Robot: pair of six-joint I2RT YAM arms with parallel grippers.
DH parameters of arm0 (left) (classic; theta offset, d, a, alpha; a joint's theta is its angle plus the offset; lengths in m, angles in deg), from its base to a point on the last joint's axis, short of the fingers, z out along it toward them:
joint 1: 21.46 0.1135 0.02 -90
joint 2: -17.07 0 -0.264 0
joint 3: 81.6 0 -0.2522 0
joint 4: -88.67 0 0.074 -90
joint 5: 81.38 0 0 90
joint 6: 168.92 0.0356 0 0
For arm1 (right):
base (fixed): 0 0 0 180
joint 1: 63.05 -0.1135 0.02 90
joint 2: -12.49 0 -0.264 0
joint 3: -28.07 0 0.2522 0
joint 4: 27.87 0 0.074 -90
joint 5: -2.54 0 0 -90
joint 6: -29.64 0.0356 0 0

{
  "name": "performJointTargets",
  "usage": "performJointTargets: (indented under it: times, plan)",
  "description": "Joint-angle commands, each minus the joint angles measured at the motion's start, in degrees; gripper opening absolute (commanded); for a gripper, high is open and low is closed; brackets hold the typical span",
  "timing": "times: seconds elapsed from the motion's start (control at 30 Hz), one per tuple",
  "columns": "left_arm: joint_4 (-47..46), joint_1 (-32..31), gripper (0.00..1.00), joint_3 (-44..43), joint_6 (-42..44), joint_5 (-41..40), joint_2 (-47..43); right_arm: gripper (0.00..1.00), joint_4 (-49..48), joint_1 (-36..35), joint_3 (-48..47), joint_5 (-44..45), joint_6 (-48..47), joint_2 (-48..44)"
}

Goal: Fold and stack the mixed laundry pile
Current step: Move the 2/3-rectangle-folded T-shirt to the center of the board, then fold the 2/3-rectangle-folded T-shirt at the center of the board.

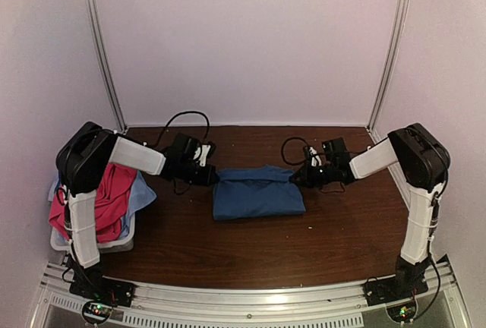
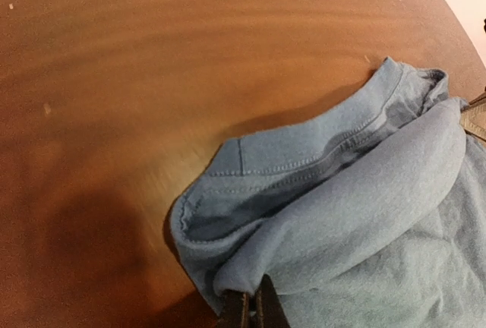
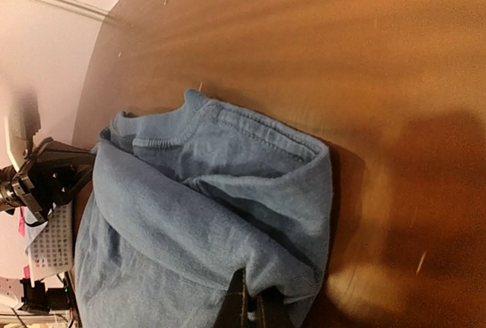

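The dark blue T-shirt lies mid-table, half folded, the left gripper pinching its 9 o'clock edge and the right gripper its 3 o'clock edge; next, likely, both must lay the flap flat and release together

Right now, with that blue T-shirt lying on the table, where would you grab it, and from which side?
Probably at its two short ends, one arm from each side. There the blue T-shirt is doubled over into a thick rolled edge, easy to pinch. The left gripper and right gripper are shut on exactly those ends, low over the table.
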Motion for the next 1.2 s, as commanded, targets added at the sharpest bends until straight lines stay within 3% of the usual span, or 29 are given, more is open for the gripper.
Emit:
performJointTargets:
  times: [0.0,0.13,0.33,0.47,0.73,0.87,1.03,1.1,1.17]
  plan:
    - [-1.14,-3.7,0.0,14.81,-1.5,-0.72,-9.63,0.0,-4.28,-3.75,17.05,1.31,4.3,-11.29]
    - [-2.35,-5.13,0.0,22.46,-3.49,-0.62,-17.99,0.0,-7.25,-5.58,28.03,1.81,8.02,-20.93]
    - [2.62,-5.14,0.0,19.56,-2.04,-1.59,-22.96,0.0,1.49,-5.78,25.08,3.15,5.74,-28.34]
    - [4.91,-4.94,0.0,16.43,-0.16,-3.1,-20.51,0.0,4.82,-5.62,20.11,3.95,2.58,-24.97]
    - [0.92,-2.93,0.0,13.0,-0.93,-1.86,-10.9,0.05,2.77,-4.37,12.24,3.91,0.93,-12.65]
    - [0.7,-1.68,0.19,13.25,-1.34,-1.88,-12.14,0.32,2.1,-3.86,11.89,2.82,1.47,-14.16]
    - [2.3,-1.27,0.52,15.7,0.48,-3.84,-23.47,0.66,9.19,-3.14,14.04,3.88,-2.45,-26.21]
    - [2.64,-1.35,0.54,16.88,1.45,-3.35,-27.57,0.73,11.44,-3.1,15.56,4.2,-4.46,-31.23]
    - [1.66,-2.56,0.56,18.41,3.32,-0.22,-30.39,0.72,10.97,-3.59,17.57,2.74,-4.71,-34.86]
